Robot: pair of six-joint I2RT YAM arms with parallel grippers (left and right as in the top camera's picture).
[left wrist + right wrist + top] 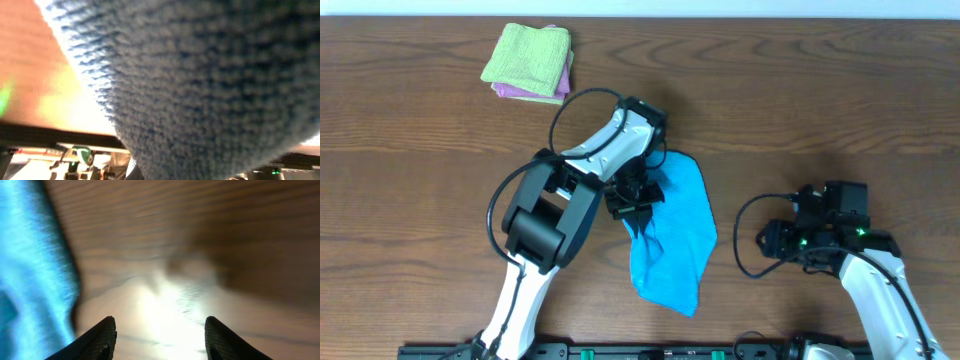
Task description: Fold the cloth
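gripping crumpled blue microfibre cloth [680,240] at left edge with left gripper [638,200]; hovering right of it with right gripper [160,330], fingers released.

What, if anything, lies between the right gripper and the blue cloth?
Nothing visible. Only bare table separates the open right gripper from the blue cloth; the folded stack sits far off at the top left.
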